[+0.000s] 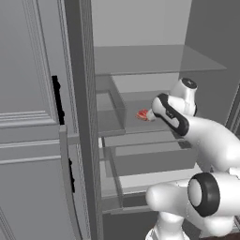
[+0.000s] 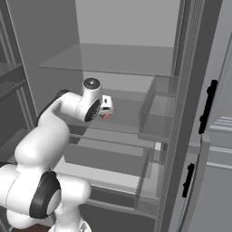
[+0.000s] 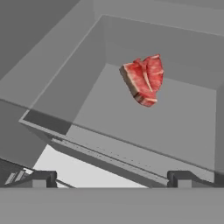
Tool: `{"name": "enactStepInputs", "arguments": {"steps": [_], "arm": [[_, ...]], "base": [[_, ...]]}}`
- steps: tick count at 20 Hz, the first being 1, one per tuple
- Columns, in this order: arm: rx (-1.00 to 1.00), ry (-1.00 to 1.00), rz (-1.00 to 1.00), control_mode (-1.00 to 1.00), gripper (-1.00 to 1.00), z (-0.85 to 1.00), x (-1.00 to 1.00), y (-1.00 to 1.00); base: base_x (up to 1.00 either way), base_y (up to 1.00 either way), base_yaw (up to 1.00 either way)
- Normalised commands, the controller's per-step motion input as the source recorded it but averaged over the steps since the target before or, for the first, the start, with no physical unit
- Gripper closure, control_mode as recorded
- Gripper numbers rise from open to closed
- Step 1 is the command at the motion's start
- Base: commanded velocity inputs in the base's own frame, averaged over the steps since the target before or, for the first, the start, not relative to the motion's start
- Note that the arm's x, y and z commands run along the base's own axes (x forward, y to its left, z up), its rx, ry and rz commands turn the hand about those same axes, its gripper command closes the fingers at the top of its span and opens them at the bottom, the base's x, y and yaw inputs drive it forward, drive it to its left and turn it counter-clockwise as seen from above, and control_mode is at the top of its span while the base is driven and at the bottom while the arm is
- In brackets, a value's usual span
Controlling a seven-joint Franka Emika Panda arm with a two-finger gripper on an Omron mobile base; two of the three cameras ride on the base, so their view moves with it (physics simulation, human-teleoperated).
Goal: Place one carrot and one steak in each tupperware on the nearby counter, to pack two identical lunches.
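A red steak [image 3: 144, 78] with pale streaks lies in a grey drawer [image 3: 175, 127] inside the open fridge, towards the back. My gripper [image 3: 111, 180] hovers in front of the drawer's edge, open, its fingertips [image 3: 40, 179] wide apart with nothing between them. From the left base, the steak [image 1: 142, 114] shows just left of the gripper [image 1: 151, 115]. From the right base, a sliver of the steak [image 2: 106, 116] peeks out under the gripper [image 2: 108, 108]. The carrot, the tupperware and the counter are out of view.
A clear shelf [image 1: 154, 61] hangs above the steak's drawer, and grey drawers [image 1: 154, 159] sit below it. Door bins [image 2: 156, 113] stand at the right. The fridge door [image 1: 28, 117] with black handles flanks the left side.
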Motion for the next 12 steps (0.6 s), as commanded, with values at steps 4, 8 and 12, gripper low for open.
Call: {"name": "enactStepInputs", "arguments": {"steps": [4, 8, 12], "arm": [[0.0, 0.0, 0.0, -1.0, -1.0, -0.14, 0.34, -0.06], [0.0, 0.0, 0.0, -1.0, -1.0, -0.34, 0.37, 0.0], [0.0, 0.0, 0.0, -1.0, -1.0, -0.37, 0.33, 0.0]], "base": [[0.0, 0.0, 0.0], [0.0, 0.0, 0.0], [0.0, 0.0, 0.0]]}}
